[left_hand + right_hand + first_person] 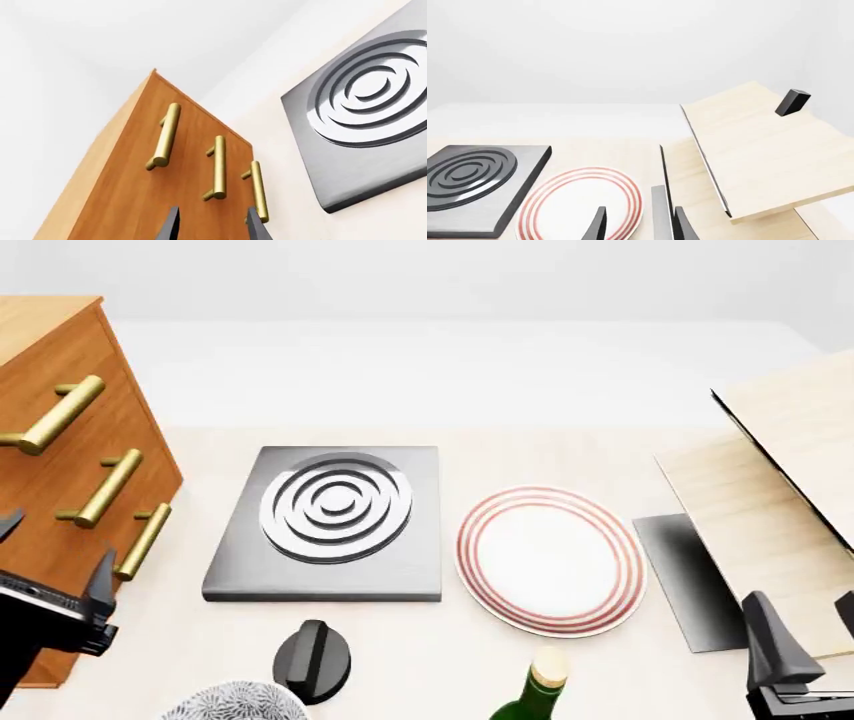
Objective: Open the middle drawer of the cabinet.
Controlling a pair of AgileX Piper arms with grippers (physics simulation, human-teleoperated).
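The cabinet [60,410] stood at the far left of the table, its three brass bar handles stacked on the front that faced right toward the grey ringed slab [331,520]. The middle drawer [78,468] was shut flush with the others, its handle [100,488] sitting between the top handle [54,415] and the lowest handle [142,540].

The left gripper [54,570] hung near the cabinet's lower front with its jaws spread and nothing between them; in the left wrist view the fingertips [169,226] framed the handles from below, apart from them. By my reading the step in hand was the approach: no handle was yet touched. The next move would call for lifting the gripper to the middle handle's level, straddling that bar with the open jaws, closing on it, then pulling straight out away from the cabinet face. The risk was catching the lowest handle instead, since it lay closest to the fingers.

The right gripper [801,635] sat idle at the near right beside the pale wooden boards [787,470], jaws spread and empty.

A red-rimmed plate [550,560], a green bottle [534,695] and a black knob [312,660] lay nearer. No brand, label or writing could be read anywhere
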